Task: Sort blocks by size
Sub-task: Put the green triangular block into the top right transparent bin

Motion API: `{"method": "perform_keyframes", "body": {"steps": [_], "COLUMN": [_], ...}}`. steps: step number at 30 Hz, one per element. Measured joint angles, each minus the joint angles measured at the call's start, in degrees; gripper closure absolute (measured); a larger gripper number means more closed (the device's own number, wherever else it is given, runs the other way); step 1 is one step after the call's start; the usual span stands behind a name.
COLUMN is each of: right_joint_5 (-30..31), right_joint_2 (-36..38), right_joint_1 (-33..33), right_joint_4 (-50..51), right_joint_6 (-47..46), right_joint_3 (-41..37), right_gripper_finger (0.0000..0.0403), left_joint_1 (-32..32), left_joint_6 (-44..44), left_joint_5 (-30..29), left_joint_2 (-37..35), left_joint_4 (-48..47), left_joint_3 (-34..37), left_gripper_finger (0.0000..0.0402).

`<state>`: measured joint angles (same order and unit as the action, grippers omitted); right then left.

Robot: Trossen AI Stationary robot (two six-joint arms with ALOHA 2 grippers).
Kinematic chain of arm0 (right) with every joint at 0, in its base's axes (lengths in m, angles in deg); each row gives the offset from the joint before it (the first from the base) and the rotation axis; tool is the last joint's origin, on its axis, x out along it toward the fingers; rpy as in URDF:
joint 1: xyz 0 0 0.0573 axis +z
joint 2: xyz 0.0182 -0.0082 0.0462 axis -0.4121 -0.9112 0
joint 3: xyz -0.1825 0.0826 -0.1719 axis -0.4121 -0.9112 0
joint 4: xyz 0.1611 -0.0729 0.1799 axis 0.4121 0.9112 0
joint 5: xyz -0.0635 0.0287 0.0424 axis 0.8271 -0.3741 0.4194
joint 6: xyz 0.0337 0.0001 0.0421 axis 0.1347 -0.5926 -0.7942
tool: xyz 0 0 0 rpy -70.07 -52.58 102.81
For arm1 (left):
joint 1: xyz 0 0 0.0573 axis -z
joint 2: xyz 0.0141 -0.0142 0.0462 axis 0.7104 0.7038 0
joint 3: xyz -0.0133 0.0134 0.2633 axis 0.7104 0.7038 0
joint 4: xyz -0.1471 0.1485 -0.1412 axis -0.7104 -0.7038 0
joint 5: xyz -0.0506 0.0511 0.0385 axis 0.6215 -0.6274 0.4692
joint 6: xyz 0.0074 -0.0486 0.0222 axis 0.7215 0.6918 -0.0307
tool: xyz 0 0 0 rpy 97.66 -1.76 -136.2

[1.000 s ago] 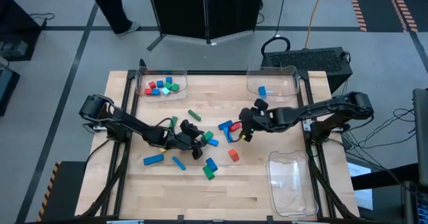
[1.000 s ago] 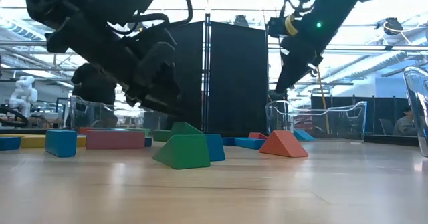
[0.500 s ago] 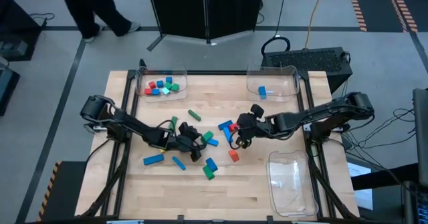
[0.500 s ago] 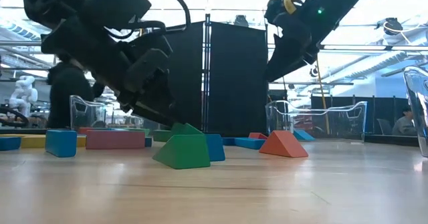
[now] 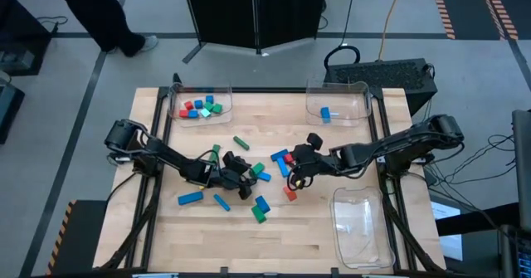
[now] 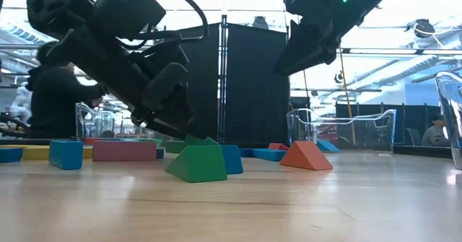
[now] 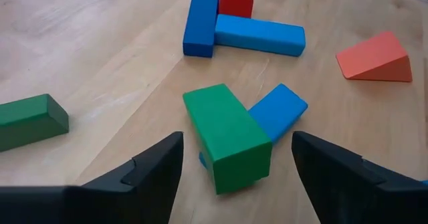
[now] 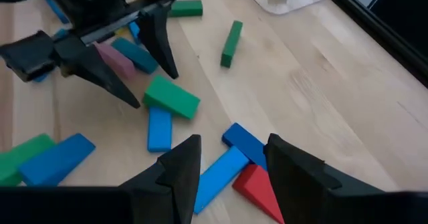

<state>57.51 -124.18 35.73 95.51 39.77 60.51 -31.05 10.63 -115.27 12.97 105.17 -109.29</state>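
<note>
Left end effector (image 5: 249,175) hovers low over the middle of the tabletop (image 5: 332,236) with its fingers spread wide, straddling a green block (image 7: 227,137) that leans on a blue block (image 7: 277,110); the fingers stand clear on either side and grip nothing. Right end effector (image 5: 297,173) hangs just right of it, above the L of two blue bars (image 8: 231,160) and a red piece (image 8: 257,187). Its fingers are apart and empty, with those blocks showing in the gap between them.

Sorting looks partly done. The far-left tray (image 5: 176,110) holds a cluster of small red, green, blue and teal cubes, the far-right tray (image 5: 355,89) holds one blue block, and the near-right tray (image 5: 369,249) looks bare, though its clear walls make that hard to confirm. Most of the larger blocks lie loose mid-tabletop: green bars, blue bars, a pink bar (image 8: 115,58), an orange wedge (image 7: 376,57), and a green and blue pair nearer the front edge. By that count well over half the work is left.

Both arms reach inward from opposite sides, sloping down toward the middle of the table, wrists tipped down so the fingers point at the wood. The two end effectors sit near each other, so crowding is a fair worry.
</note>
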Motion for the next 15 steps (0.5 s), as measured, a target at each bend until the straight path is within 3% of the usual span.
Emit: {"method": "perform_keyframes", "body": {"steps": [15], "right_joint_5": [-0.1], "right_joint_2": [-0.1], "right_joint_1": [0.0], "right_joint_4": [-14.5], "right_joint_6": [1.5], "right_joint_3": [-7.1], "right_gripper_finger": [0.0241], "left_joint_1": [-1.0], "left_joint_6": [-1.9], "left_joint_5": [-1.5], "left_joint_2": [0.0], "left_joint_4": [-0.6], "left_joint_3": [0.0], "left_gripper_finger": [0.0208]}}
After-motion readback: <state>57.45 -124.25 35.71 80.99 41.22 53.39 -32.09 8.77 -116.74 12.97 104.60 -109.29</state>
